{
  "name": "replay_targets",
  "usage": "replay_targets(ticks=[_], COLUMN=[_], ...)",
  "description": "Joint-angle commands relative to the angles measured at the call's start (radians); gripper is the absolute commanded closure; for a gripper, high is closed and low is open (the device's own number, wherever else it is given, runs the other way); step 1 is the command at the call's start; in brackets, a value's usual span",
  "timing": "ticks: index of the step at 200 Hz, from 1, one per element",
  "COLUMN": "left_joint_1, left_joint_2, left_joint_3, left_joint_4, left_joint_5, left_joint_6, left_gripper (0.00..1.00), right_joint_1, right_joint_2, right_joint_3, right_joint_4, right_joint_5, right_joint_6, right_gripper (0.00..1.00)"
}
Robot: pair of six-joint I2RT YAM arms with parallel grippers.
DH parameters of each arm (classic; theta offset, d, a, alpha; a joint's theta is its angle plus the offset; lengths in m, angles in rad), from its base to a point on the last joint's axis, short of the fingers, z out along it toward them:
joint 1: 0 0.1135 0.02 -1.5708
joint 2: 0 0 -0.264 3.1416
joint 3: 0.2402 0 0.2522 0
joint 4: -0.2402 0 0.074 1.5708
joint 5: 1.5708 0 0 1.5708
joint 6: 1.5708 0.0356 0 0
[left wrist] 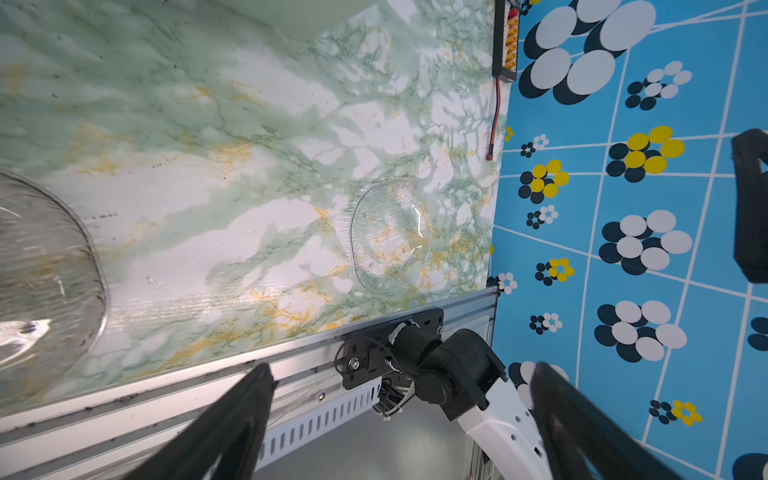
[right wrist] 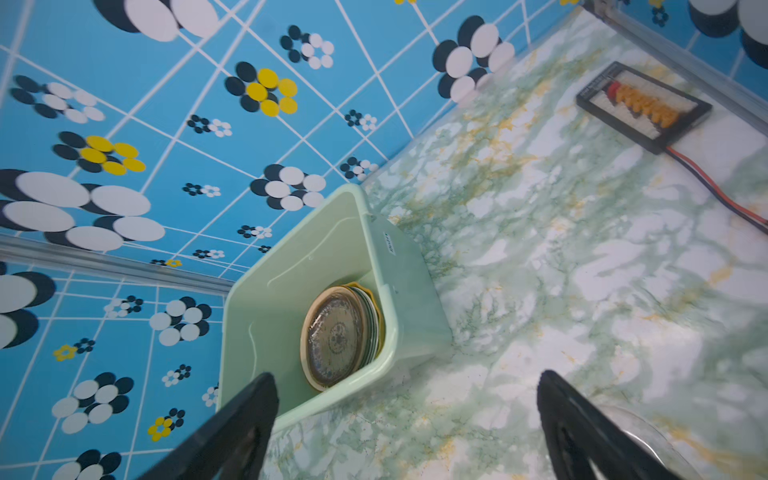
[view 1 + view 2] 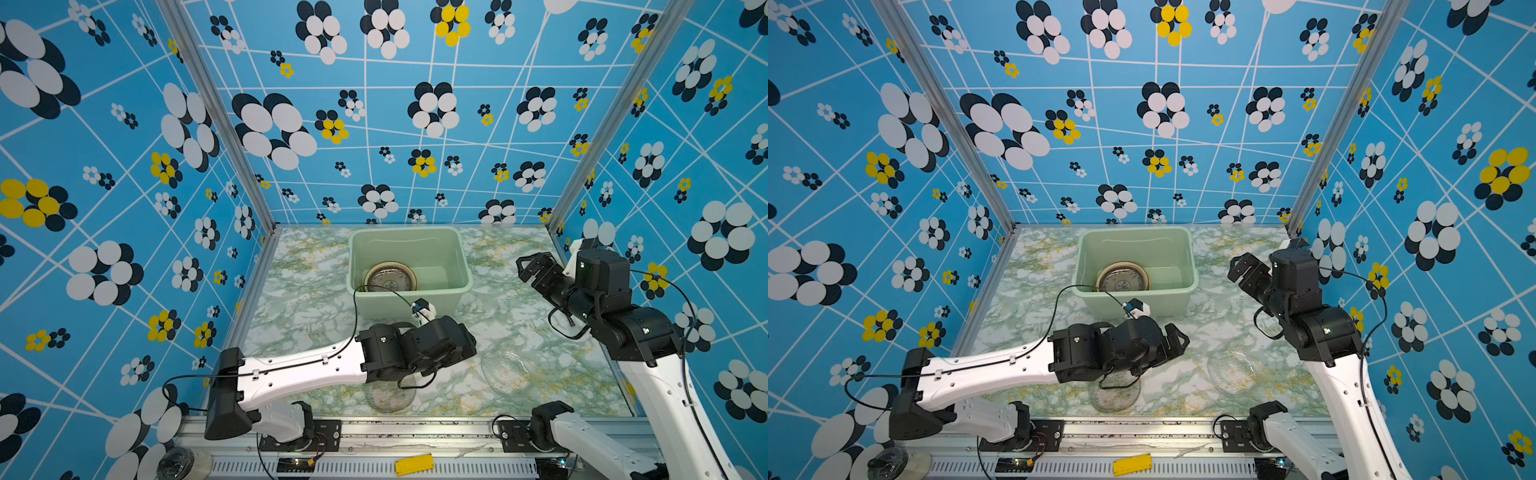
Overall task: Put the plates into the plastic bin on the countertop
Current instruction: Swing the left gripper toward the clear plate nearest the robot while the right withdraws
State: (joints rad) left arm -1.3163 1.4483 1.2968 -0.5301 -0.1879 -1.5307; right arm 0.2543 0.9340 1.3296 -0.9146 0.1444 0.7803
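Observation:
The pale green plastic bin (image 3: 386, 308) (image 3: 1100, 304) stands at the back middle of the marbled countertop (image 3: 307, 299). Several plates (image 3: 390, 277) (image 2: 336, 336) lean stacked inside it, a grey-brown patterned one in front. A clear glass plate (image 3: 509, 372) (image 1: 388, 237) lies flat at the front right. A smoky glass plate (image 3: 388, 397) (image 1: 45, 282) lies at the front middle, partly under my left arm. My left gripper (image 3: 1178, 338) (image 1: 403, 415) hovers open and empty between the two glass plates. My right gripper (image 3: 525, 266) (image 2: 407, 424) hangs open and empty to the right of the bin.
A small black board (image 2: 644, 106) (image 1: 507, 41) with a red wire lies by the right wall. Blue flowered walls close in three sides. A metal rail (image 3: 415, 428) with both arm bases runs along the front edge, with a yellow piece (image 3: 413, 464) below it.

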Motion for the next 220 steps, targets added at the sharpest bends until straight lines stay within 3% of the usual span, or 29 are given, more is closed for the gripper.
replay_targets(ticks=[1,54,134,220], left_joint_1=[-0.006,-0.018,-0.041,-0.039], left_joint_2=[0.054,0.167,0.44,0.581], left_joint_3=[-0.02,-0.078,0.089,0.211], left_joint_4=[0.04,0.058,0.124,0.093], left_joint_5=[-0.034,0.002,0.183,0.204], left_joint_6=[-0.129,-0.333,-0.337,-0.312], left_gripper=[0.02,0.04,0.12,0.27], right_joint_1=[-0.017,-0.102,-0.177,-0.187], right_joint_2=[-0.014,-0.077,-0.051,-0.039], right_joint_3=[-0.034,-0.115,-0.171,-0.194], right_joint_4=[-0.222,-0.242,-0.186,-0.149], right_joint_5=[0.115,0.064,0.037,0.013], right_joint_6=[0.028,0.018,-0.004,0.012], right_gripper=[0.01,0.01,0.01,0.01])
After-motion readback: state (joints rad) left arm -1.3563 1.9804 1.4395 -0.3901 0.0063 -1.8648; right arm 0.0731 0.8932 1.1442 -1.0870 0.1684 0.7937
